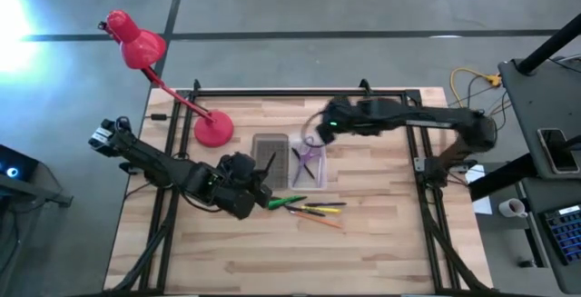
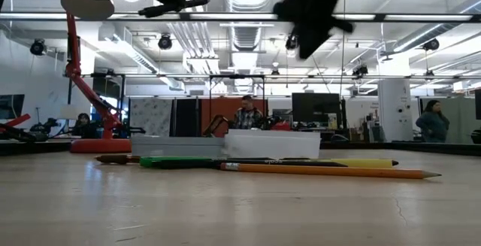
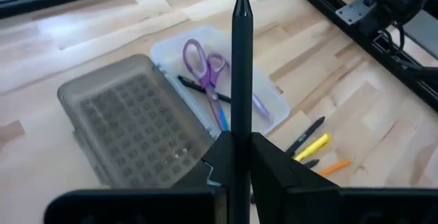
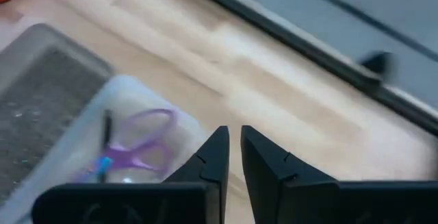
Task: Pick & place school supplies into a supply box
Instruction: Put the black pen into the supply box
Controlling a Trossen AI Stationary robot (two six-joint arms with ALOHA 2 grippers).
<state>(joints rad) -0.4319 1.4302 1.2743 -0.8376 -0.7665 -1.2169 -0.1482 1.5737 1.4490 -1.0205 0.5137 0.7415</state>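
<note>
Two pincers: both raised above the worktop (image 1: 363, 233), one at each side of the supply box (image 1: 289, 159).
Left pincer (image 3: 233, 161): clamped on a dark pen (image 3: 241, 80); the pen stands out past the fingertips, its pointed cap aimed toward the box.
Supply box: lies open just ahead of the left pincer, grey ribbed half (image 3: 133, 125) beside whitish-clear half (image 3: 270, 97), both flat on the worktop.
Inside clear half: purple-handled scissors (image 3: 205, 63), plus a thin dark pen and a blue-tipped one lying under them.
Right pincer (image 4: 234, 157): closed, nothing between its fingers, hanging over the far edge of the clear half; the scissors lie just below and ahead of it.
Loose supplies: green marker (image 1: 289, 202), dark pen, yellow pen (image 1: 325, 210) and orange pencil (image 1: 327, 221) lie close together on the worktop, right next to the left pincer and close beside the box.
Red desk lamp (image 1: 136, 44): its base rests on the worktop beyond the grey half, well off from the right pincer.
</note>
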